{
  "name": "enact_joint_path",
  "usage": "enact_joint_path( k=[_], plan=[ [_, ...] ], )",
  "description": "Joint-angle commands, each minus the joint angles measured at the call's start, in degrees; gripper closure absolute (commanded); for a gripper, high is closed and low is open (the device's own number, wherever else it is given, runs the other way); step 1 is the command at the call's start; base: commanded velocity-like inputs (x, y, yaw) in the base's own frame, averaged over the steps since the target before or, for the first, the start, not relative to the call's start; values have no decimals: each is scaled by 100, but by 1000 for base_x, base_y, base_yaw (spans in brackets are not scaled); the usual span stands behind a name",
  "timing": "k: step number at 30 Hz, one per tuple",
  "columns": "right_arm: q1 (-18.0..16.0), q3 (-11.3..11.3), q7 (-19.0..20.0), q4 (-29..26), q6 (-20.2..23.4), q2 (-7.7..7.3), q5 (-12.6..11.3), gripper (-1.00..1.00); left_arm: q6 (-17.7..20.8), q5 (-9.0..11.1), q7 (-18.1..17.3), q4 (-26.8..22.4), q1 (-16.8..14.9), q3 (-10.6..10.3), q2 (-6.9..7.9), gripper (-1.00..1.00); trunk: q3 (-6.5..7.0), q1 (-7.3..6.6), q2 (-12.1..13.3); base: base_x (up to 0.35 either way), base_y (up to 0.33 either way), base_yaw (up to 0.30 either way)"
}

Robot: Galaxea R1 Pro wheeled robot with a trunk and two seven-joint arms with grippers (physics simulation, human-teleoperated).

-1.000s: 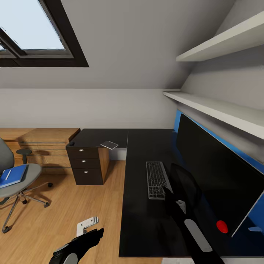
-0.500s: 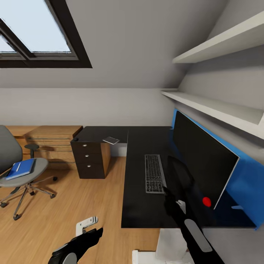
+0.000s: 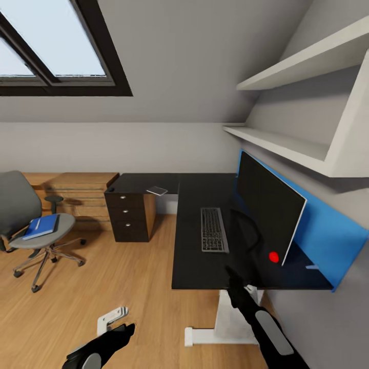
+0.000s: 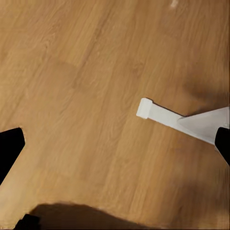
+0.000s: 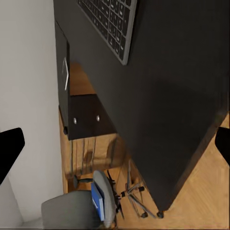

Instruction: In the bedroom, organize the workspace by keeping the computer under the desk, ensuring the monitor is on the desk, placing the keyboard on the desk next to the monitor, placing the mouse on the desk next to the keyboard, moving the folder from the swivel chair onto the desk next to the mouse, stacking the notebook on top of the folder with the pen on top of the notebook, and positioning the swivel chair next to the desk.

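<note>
The monitor point(image 3: 267, 207) stands upright on the black surface point(image 3: 197, 266), backed against the blue wall panel point(image 3: 328, 230), its red light at the lower near corner. The keyboard point(image 3: 213, 229) lies flat just in front of the screen and parallel to it, so these two items appear already placed as the task requires. I can make out no mouse on the surface.

The swivel chair point(image 3: 31, 220) stands on the wooden floor point(image 3: 102, 277), well apart from the surface, to the left of the three-drawer unit point(image 3: 129, 215) and nearer than it. The folder point(image 3: 42, 226) rests on its seat with a thin white stick, likely the pen, lying on top; whether a dark notebook sits under it cannot be told. A small flat grey item point(image 3: 157, 190) lies on the far wing of the surface above the drawers; its identity is unclear. The computer is not made out.

The right claw point(image 3: 241, 287) hangs just past the near edge of the surface; in the right wrist view its fingers point(image 5: 9, 148) stand wide apart with nothing between them, so it is released. The left claw point(image 3: 110, 338) hangs low over the floor, also spread and empty in its wrist view, beside a white foot point(image 4: 165, 117) of the desk's leg.

Judgement: with both arms unloaded and the chair distant, the robot is positioned for travel towards the chair, where the folder is the next item to fetch.
</note>
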Motion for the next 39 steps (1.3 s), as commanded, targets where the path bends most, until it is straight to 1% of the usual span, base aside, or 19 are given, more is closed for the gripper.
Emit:
enact_joint_path(
  k=[1,6,8,10,12,13,15,16,17,18,20,21,23,24,27,30,35,37,39],
  plan=[
    [-3,5,14,31,11,2,0,-100,-12,56,58,43,-5,3,5,-100,-7,-3,-6,-335,0,0],
    [-2,7,33,206,11,3,427,-100,-186,59,47,416,-5,36,5,-100,-7,-3,-6,-335,0,0],
    [8,6,44,273,11,-3,647,-100,-385,8,31,828,-5,28,5,-100,-7,-3,-6,-335,0,0],
    [19,8,49,397,11,-2,903,-100,-682,-147,20,1288,-5,23,10,-100,-7,-3,-6,-335,0,0],
    [30,17,53,629,11,6,1234,-100,-981,-420,15,1707,-5,21,8,-100,-7,-3,-6,-335,0,0],
    [34,35,54,844,9,17,1522,-100,-1137,-634,13,1949,-5,18,5,-100,-7,-3,-6,-335,7,0],
    [35,74,54,1099,7,41,1871,-100,-1246,-834,12,2153,-5,13,-1,-100,-7,-3,-6,-333,34,0],
    [37,120,54,1359,-15,70,2255,-100,-1317,-994,9,2308,-5,12,-8,-100,-7,-3,-6,-307,109,0],
    [36,140,55,1486,-43,82,2458,-100,-1343,-1055,8,2369,-5,11,-13,-100,-7,-3,-6,-286,142,0],
    [38,172,53,1725,-152,99,2880,-100,-1382,-1142,5,2464,-5,10,-19,-100,-7,-3,-6,-240,200,0],
    [37,193,49,1971,-342,110,3314,-100,-1408,-1198,3,2529,-5,10,-23,-100,-7,-3,-6,-203,231,0],
    [38,206,41,2249,-604,118,3738,-100,-1429,-1234,2,2585,-5,8,-25,-100,-7,-3,-6,-127,271,0],
    [39,216,32,2587,-914,120,4122,-100,-1462,-1259,-5,2667,-5,5,-27,-100,-7,-3,-6,-91,288,0],
    [40,220,21,3001,-1237,122,4429,-100,-1521,-1278,-25,2785,-5,-3,-25,-100,-7,-3,-6,-52,307,0],
    [36,220,10,3831,-1867,130,4763,-100,-1750,-1306,-131,3126,-5,-3,-12,-100,-7,-3,-6,-32,318,0],
    [34,241,10,4298,-2318,137,4926,-100,-2058,-1329,-332,3427,-5,-1,-2,-100,-7,-3,-6,-13,328,0],
    [34,356,26,4559,-2602,219,5193,-100,-2334,-1394,-562,3608,-5,-8,4,-100,-7,-3,-6,-4,333,0],
    [33,422,27,4614,-2706,318,5427,-100,-2386,-1537,-605,3655,-5,-12,-2,-100,-7,-3,-6,-1,335,0],
    [99,439,-38,4615,-2639,365,5424,-100,-2320,-1533,-649,3678,-6,-78,-67,-100,-7,-3,-6,0,0,0]
  ],
)
